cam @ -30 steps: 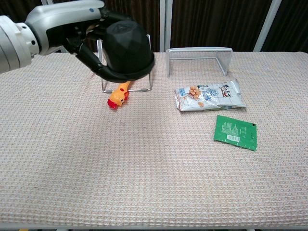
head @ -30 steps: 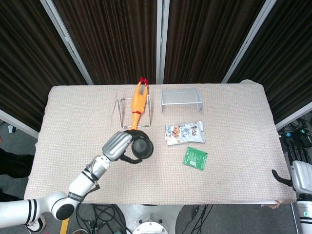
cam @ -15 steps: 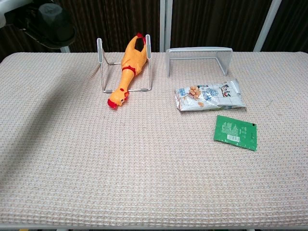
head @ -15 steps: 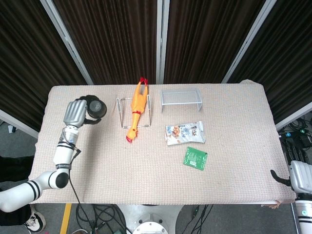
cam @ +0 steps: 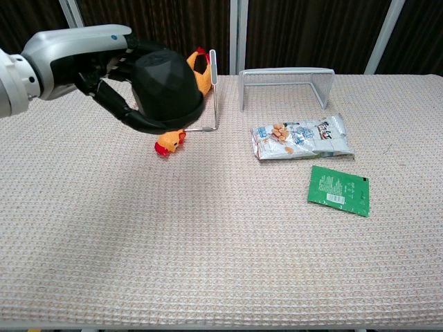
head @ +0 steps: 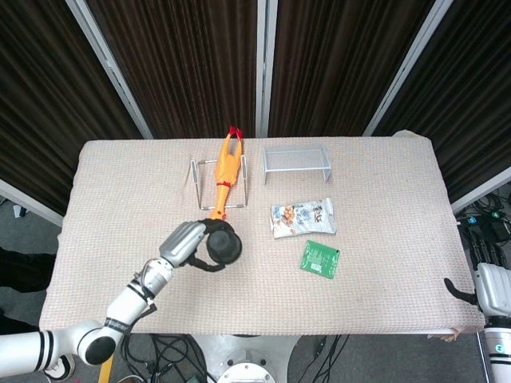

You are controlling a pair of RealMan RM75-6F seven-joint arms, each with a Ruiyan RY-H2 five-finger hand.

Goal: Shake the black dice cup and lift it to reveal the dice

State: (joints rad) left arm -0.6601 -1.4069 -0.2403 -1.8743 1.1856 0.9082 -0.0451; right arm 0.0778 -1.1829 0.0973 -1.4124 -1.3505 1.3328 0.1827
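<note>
My left hand (head: 185,243) (cam: 104,76) grips the black dice cup (head: 222,246) (cam: 165,90) and holds it in the air above the table, left of centre. The cup's faceted body faces the chest view, its fingers wrapped round the lower rim. No dice show in either view. My right hand (head: 493,292) sits off the table's right edge, low at the head view's right border; its fingers cannot be made out.
A yellow rubber chicken (head: 224,177) (cam: 171,142) leans in a wire rack (head: 217,183) behind the cup. A small wire shelf (head: 296,159) (cam: 285,84), a snack bag (head: 302,217) (cam: 300,137) and a green packet (head: 319,258) (cam: 338,189) lie to the right.
The left hand swung the cup out to the far left corner, then back over the middle-left of the table, in front of the chicken. The right hand stayed still.
</note>
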